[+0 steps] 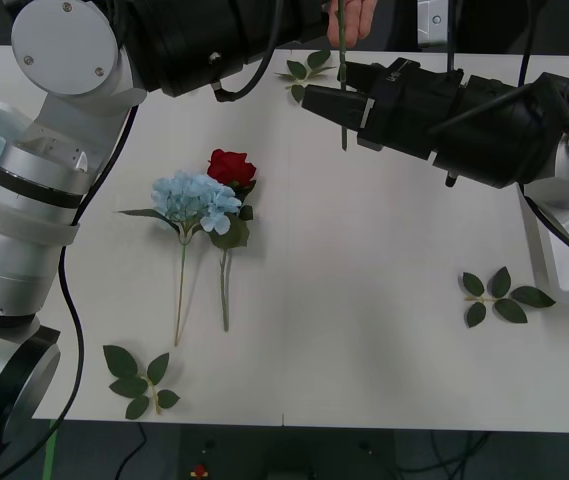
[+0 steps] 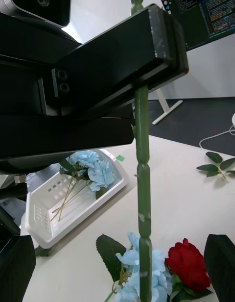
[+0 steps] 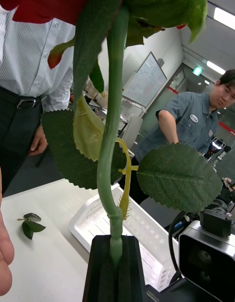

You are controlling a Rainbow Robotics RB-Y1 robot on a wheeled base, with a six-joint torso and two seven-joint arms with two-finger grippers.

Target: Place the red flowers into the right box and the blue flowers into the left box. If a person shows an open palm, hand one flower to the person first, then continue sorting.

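**A:** So why is the held rose (image 3: 110,135) up in the air and not over a tray?

**B:** Looks like the handover step. The left gripper (image 3: 113,240) is clenched on the stem, bloom up, pointing at the far table edge. A person's hand (image 1: 349,22) sits right at the stem top there. Can't tell whether that hand has a grip.

**A:** Right arm?

**B:** The right gripper (image 1: 314,100) is reaching in from the right beside the hanging stem end. Its fingers are spread, grasping nothing. My guess is it's standing by, not helping.

**A:** What's left to sort?

**B:** One table rose (image 1: 230,166) and one blue flower (image 1: 192,198) lie touching, mid-table, stems towards the robot. Both are unsorted. I'd ignore the loose leaf sprigs (image 1: 139,380).

**A:** Do the views differ?

**B:** The front view gives the layout, plus a rim of the right box (image 1: 549,270), but the left arm hides its own clamp. The left wrist view shows that clamp clearly, stem pinched between black fingers. The right wrist view shows the left box (image 2: 73,209) with blue heads already inside, and the stem running down between its open fingers.

**A:** Risk?

**B:** Letting go before the hand has the stem would drop the rose.
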